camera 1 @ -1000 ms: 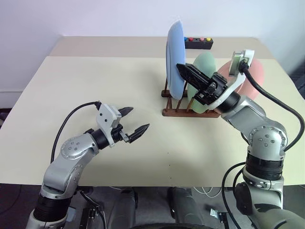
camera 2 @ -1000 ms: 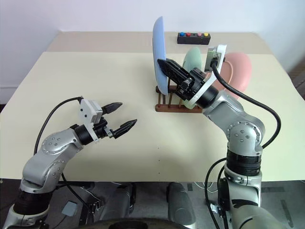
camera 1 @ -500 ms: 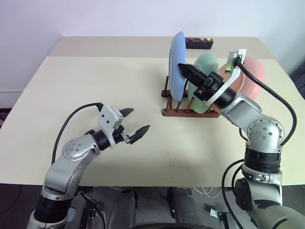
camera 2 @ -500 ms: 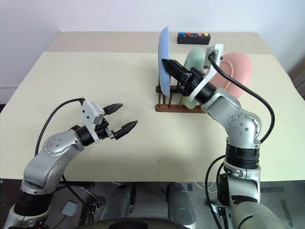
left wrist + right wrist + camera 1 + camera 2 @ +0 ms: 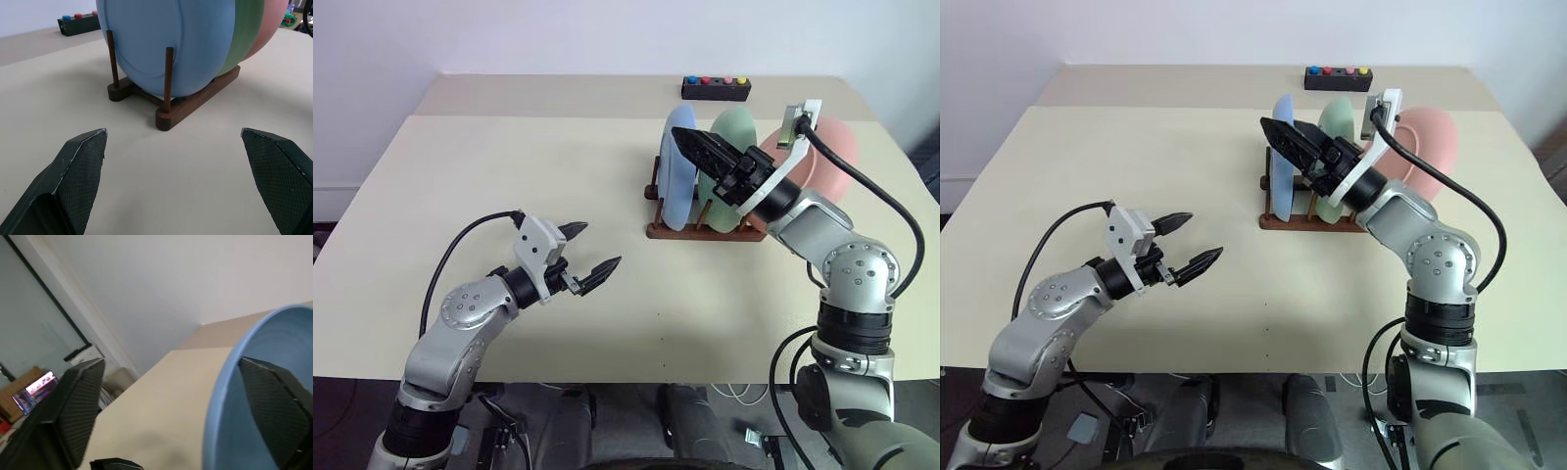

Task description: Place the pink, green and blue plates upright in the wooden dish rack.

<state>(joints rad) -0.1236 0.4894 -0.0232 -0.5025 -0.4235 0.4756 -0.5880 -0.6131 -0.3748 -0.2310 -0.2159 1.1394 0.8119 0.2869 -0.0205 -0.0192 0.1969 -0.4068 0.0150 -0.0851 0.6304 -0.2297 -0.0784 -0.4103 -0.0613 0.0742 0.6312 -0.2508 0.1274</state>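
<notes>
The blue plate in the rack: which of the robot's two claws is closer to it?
The right. The right gripper is open around the blue plate's top edge; the left gripper hangs open over the table, well short of the wooden dish rack.

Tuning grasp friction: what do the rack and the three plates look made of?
Dish rack: dark brown wood, smooth, slightly satin; round pegs and solid rails show a faint sheen. Blue plate, green plate and pink plate: plain, uniform colour, matte, no glare. They could be plastic, melamine or matte-glazed ceramic; the look does not settle which.
</notes>
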